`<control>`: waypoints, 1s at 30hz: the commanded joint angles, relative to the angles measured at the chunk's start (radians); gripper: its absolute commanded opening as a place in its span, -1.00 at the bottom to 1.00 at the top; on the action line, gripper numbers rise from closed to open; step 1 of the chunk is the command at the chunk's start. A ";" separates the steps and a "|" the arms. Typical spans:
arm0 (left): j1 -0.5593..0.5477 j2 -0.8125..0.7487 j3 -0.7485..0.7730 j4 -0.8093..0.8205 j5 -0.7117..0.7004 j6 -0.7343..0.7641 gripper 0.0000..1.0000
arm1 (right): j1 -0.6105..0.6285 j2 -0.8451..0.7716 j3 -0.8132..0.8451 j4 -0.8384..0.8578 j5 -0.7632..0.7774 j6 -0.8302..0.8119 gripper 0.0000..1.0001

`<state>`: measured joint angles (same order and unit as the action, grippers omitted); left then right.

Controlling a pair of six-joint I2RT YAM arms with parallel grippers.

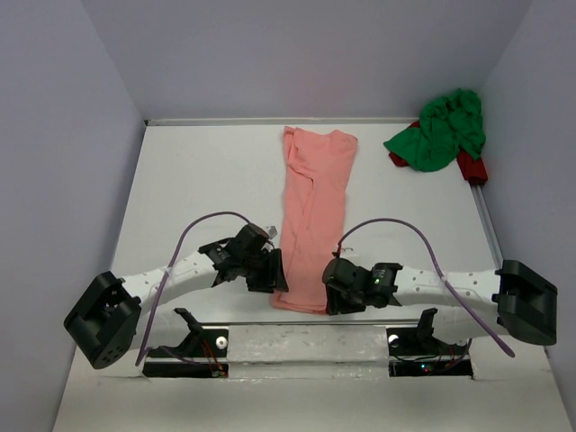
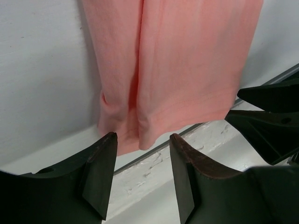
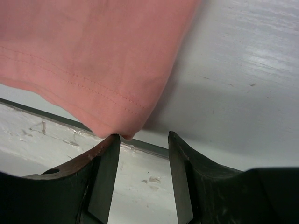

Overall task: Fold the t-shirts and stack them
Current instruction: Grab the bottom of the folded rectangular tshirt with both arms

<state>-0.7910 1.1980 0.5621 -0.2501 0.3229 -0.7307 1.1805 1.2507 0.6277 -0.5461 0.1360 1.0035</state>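
Note:
The salmon pink t-shirt (image 1: 315, 207) lies folded lengthwise into a long narrow strip down the middle of the table, its hem at the near edge. My left gripper (image 1: 273, 270) is at the hem's left corner, open. In the left wrist view the hem corner (image 2: 140, 135) lies just beyond the gap of my left gripper (image 2: 143, 140). My right gripper (image 1: 333, 286) is at the hem's right corner, open. Its left fingertip (image 3: 112, 140) touches the pink shirt (image 3: 84, 56). Nothing is between either pair of jaws. The bright green t-shirt (image 1: 441, 130) sits crumpled at the back right.
A dark red thing (image 1: 472, 168) pokes out from under the green shirt by the right wall. A dark seam and a scuffed white ledge (image 2: 187, 144) run along the table's near edge, just under the hem. Pale walls enclose the table on three sides.

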 commanded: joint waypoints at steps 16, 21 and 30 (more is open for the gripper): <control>-0.019 0.005 0.033 -0.144 -0.153 -0.055 0.12 | 0.011 -0.111 0.090 -0.077 0.080 0.027 0.04; -0.024 0.023 -0.001 -0.098 -0.119 -0.059 0.11 | 0.011 -0.074 0.073 -0.066 0.083 0.037 0.04; -0.025 0.012 -0.033 -0.064 -0.088 -0.073 0.07 | 0.011 0.038 0.055 0.037 0.053 0.027 0.04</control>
<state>-0.8104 1.2156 0.5545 -0.3424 0.2043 -0.7910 1.1805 1.2568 0.6788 -0.5816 0.1818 1.0248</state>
